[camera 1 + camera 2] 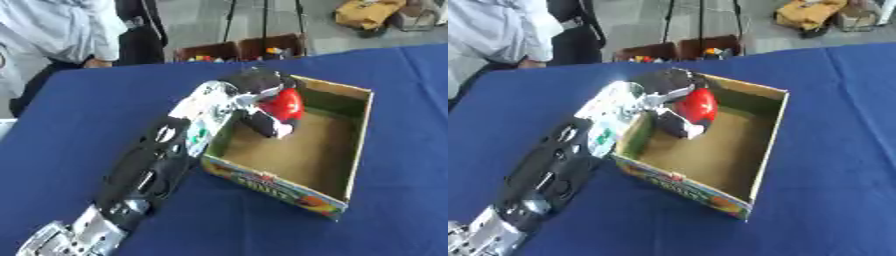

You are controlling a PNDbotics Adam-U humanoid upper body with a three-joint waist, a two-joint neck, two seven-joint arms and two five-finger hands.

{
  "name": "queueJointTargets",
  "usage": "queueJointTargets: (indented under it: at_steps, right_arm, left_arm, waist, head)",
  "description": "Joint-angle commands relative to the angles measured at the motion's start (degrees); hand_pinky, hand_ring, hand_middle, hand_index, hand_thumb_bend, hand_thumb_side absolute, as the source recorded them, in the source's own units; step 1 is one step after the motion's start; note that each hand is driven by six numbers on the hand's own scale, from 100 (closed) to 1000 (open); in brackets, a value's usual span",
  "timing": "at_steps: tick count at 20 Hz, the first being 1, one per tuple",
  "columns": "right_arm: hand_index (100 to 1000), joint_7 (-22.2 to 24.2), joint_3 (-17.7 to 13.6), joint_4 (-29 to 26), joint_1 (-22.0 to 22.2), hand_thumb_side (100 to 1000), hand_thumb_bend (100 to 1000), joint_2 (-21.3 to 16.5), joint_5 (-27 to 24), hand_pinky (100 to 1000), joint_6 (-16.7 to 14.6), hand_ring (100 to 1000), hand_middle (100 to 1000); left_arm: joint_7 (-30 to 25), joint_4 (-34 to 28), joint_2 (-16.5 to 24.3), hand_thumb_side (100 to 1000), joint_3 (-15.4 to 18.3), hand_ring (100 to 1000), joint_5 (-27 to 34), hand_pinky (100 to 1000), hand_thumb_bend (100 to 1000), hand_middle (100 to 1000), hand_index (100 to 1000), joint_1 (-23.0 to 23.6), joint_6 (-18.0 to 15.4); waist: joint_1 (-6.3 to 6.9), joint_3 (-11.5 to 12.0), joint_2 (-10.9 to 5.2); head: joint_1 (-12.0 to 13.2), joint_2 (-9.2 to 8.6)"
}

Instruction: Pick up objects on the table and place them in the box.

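An open cardboard box (358,145) with a printed front stands on the blue table (87,105). My left arm reaches in from the lower left, and my left hand (259,86) hangs over the box's far left corner. Its fingers are curled round a red rounded object (283,105), which is held inside the box above its brown floor. The lower fingers (269,127) point down toward that floor. My right hand shows in neither view.
Beyond the table's far edge sits a brown crate (241,50) with small coloured items. A person in a light shirt (61,30) stands at the far left. A yellow bag (367,12) lies on the floor behind.
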Motion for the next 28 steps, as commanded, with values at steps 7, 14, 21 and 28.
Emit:
queueJointTargets:
  at_steps: [7,14,21,28]
  right_arm:
    - [771,0.2,-0.1,-0.7,-0.3,1000,100,-0.7,0.2,715,0.0,768,727]
    - [770,0.1,-0.1,-0.7,-0.1,1000,100,-0.7,0.4,715,0.1,768,727]
    - [770,0.1,0.0,-0.7,-0.2,1000,100,-0.6,0.4,715,0.1,768,726]
    - [768,0.0,-0.1,-0.7,-0.1,1000,100,-0.6,0.5,715,0.1,768,726]
  left_arm:
    - [-0.1,2.3,-1.2,518,-1.3,545,-2.7,240,100,775,992,0.1,-2.7]
    - [-3.1,1.6,-1.0,700,-1.4,881,-1.8,653,255,935,1000,0.2,-4.7]
    - [-0.4,-0.5,-0.6,762,-0.8,911,-3.5,718,347,938,1000,-0.2,-4.7]
    - [2.3,-3.1,0.2,910,0.3,1000,-2.3,913,556,992,1000,-0.1,-5.6]
  waist:
    - [0.04,0.0,-0.03]
    - [-0.01,0.3,-0.02]
    - [-0.14,0.4,0.01]
    - [-0.42,0.9,-0.03]
  head:
    - [-1.7,0.06]
    - [-2.0,0.30]
    - [-1.9,0.09]
    - [-2.0,-0.22]
